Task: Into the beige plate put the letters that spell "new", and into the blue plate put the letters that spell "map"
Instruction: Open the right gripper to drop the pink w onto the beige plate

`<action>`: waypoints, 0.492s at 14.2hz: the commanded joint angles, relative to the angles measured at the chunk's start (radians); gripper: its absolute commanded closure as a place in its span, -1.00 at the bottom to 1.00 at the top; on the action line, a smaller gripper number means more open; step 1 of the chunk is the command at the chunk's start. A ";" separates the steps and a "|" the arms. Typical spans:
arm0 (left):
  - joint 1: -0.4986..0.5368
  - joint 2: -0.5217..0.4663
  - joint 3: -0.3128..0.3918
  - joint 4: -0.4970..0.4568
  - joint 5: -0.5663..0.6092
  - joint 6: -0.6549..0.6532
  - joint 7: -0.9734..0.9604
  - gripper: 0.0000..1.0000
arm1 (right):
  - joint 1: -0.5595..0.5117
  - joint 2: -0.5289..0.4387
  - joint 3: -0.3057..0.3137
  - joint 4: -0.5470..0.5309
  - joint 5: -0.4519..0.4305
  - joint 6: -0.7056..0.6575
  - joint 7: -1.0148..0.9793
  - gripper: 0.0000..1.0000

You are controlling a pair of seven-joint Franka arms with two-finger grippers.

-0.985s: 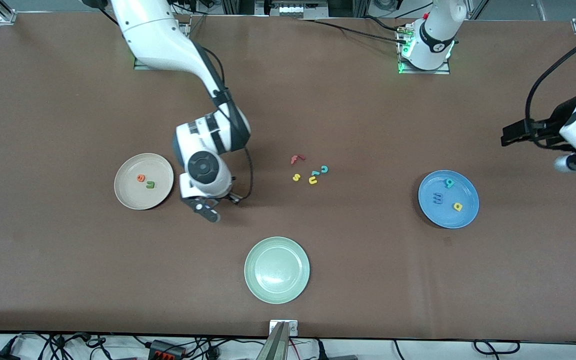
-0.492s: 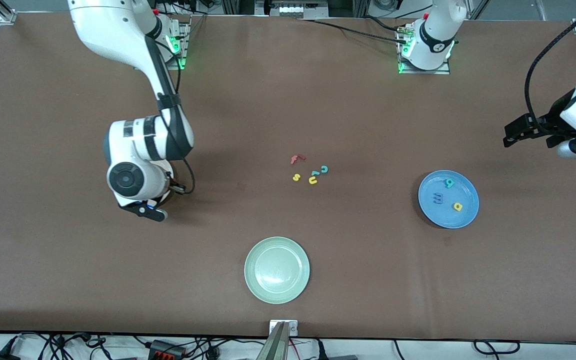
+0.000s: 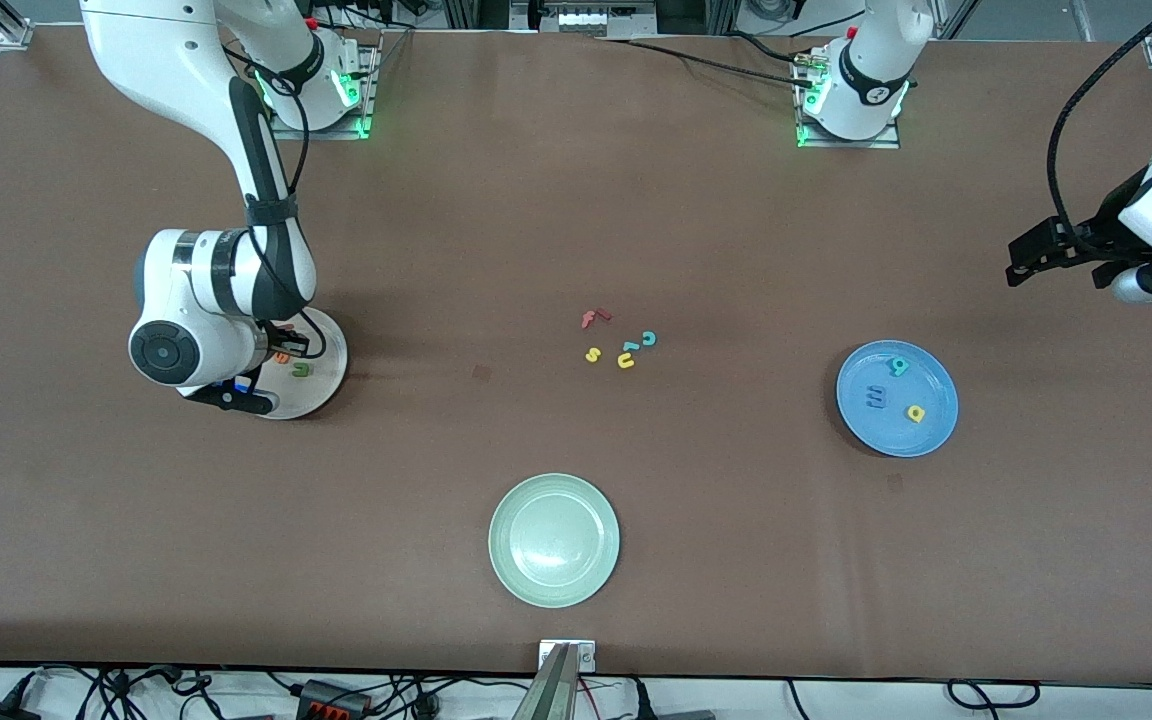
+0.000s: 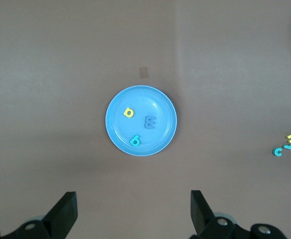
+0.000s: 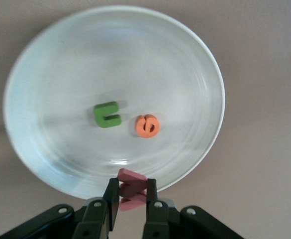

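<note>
Right wrist view: the right gripper [image 5: 132,195] is pinching the red-pink w [image 5: 131,189] between closed fingers, over the rim of the beige plate [image 5: 50,59]

In that beige plate the green n [image 5: 107,114] and orange e [image 5: 147,125] are lying just beside each other; well apart from it toward the left arm's end, the blue plate [image 3: 936,435] is holding the blue m [image 3: 875,396], yellow a [image 3: 915,412] and teal p [image 3: 899,367]. Between the two plates the red f [image 3: 593,318], yellow s [image 3: 592,354], yellow u [image 3: 626,361] and teal c [image 3: 648,338] are lying clustered, the pale green plate [image 3: 554,590] sitting nearer the front camera. The left gripper [image 4: 133,214] is waiting with jaws wide and empty, high above the table near the blue plate
</note>
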 commanded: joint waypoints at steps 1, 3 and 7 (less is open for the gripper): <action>-0.010 -0.025 0.005 -0.019 0.009 0.029 0.005 -1.00 | 0.004 -0.036 0.011 -0.081 0.003 0.063 -0.014 0.62; -0.008 -0.025 0.004 -0.020 0.009 0.026 -0.052 -1.00 | 0.004 -0.027 0.014 -0.092 0.013 0.085 -0.014 0.55; -0.008 -0.030 -0.005 -0.020 0.009 0.016 -0.043 -1.00 | 0.009 -0.022 0.016 -0.116 0.056 0.117 -0.014 -0.99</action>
